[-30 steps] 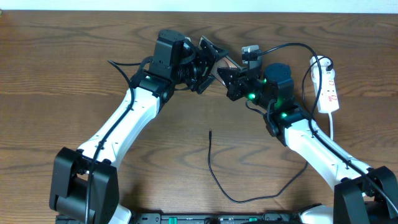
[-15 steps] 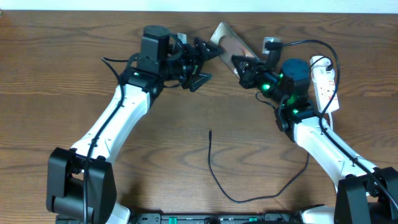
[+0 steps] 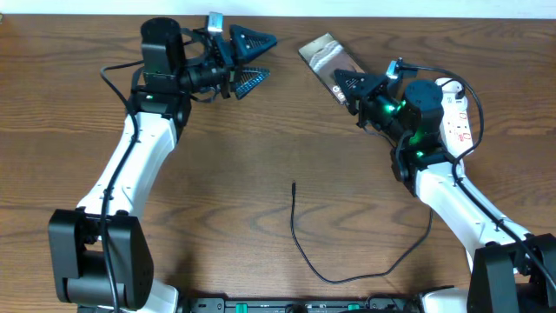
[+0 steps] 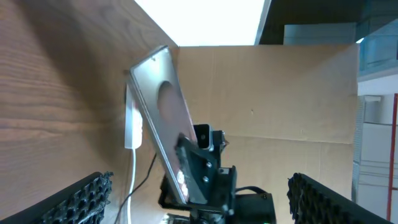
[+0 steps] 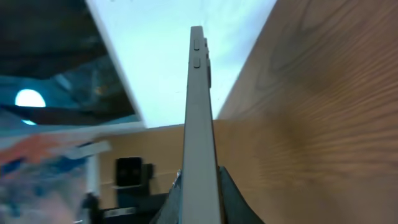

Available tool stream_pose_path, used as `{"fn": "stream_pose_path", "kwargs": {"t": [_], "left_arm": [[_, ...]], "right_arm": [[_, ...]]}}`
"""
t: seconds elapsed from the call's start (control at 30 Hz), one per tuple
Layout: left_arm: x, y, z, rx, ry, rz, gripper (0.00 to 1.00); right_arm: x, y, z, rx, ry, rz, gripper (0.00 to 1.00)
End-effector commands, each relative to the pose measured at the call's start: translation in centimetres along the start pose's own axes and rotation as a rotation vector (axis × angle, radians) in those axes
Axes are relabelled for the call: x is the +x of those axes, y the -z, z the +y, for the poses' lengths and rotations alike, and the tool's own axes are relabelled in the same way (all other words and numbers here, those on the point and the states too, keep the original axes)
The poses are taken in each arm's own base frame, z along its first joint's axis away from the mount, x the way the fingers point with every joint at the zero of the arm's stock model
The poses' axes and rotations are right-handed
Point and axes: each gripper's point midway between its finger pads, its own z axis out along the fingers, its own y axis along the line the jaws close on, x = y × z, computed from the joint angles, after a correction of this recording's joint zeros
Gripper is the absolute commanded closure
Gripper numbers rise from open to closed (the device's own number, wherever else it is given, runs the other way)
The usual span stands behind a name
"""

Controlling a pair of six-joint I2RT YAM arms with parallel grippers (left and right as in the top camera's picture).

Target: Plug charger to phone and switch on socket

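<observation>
my right gripper [image 3: 347, 85] clamps the phone's [image 3: 322, 56] end, upper right; that thin hold may let it swivel or drop. my left gripper [image 3: 263, 58] gapes empty, upper left.

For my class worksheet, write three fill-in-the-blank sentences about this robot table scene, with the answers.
The brownish rectangular phone is gripped by the end effector of the ___ arm.
The left end effector stands ___ and holds nothing.
The thin black charger cable is touched by ___ end effector.
Answers: right; open; neither.
</observation>
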Motion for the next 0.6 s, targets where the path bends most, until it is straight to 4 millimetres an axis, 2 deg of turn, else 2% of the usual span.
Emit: {"fn": "stream_pose_path", "kwargs": {"t": [0.0,0.07,0.23,0.33,0.4,0.47,0.57], "left_arm": [[0.1,0.5,-1.2,0.018,-0.067,-0.005,0.07],[-0.2,0.5,-1.1,0.011,-0.067,-0.024,0.07],[-0.9,0.5,-0.9,-0.003,-0.066,-0.069,0.08],[-1.3,0.5,-0.8,-0.010,-0.060,-0.086,0.08],[-1.8,0.6,-0.3,-0.031,-0.022,-0.119,0.07],[-2.0,0.6,0.3,-0.050,0.018,-0.138,0.08],[-2.1,0.5,0.3,-0.051,0.024,-0.145,0.08]], "right_arm": [[2.4,-0.6,2.5,-0.080,-0.101,0.067,0.99],[3.4,-0.9,3.3,-0.107,-0.132,0.079,0.99],[5.7,-1.6,3.5,-0.101,-0.288,0.112,0.99],[6.6,-1.8,4.5,-0.141,-0.270,0.115,0.99],[7.6,-1.8,6.0,-0.206,-0.222,0.130,0.99],[8.1,-1.7,6.8,-0.237,-0.183,0.129,0.99],[8.8,-1.9,6.9,-0.243,-0.170,0.134,0.99]]}}
